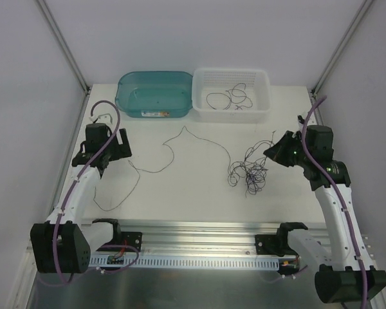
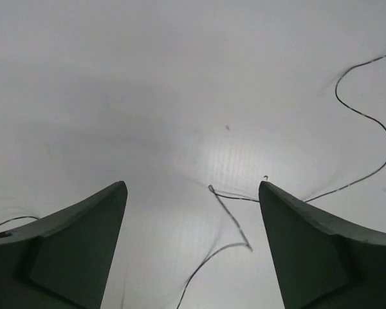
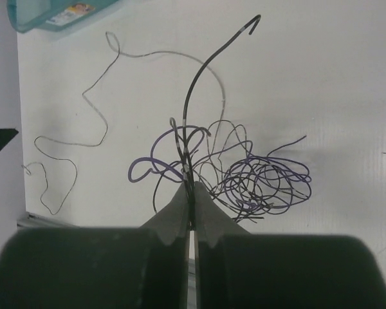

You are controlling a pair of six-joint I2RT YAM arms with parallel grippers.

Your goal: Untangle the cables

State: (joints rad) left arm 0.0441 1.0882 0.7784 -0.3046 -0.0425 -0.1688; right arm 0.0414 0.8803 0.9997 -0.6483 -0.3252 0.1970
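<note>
Where the overhead view takes in the whole table [image 1: 199, 199], the tangle of cables [image 1: 249, 172] lies right of centre, just beside the right gripper [image 1: 275, 150]. Bare white surface runs below and to the left of it. A loose cable [image 1: 180, 145] trails from the centre towards the left gripper [image 1: 119, 147]. Along the top edge a teal bin [image 1: 153, 93] stands just beside a white basket [image 1: 231, 73], which holds further cables [image 1: 228, 98]. The right wrist view shows what the overhead view cannot: the fingers [image 3: 174, 212] are pressed together on several cable [image 3: 188, 122] strands rising upright from the tangle. The left wrist view shows its fingers [image 2: 83, 244] spread wide, with a cable strand [image 2: 230, 212] lying on the table between them.
</note>
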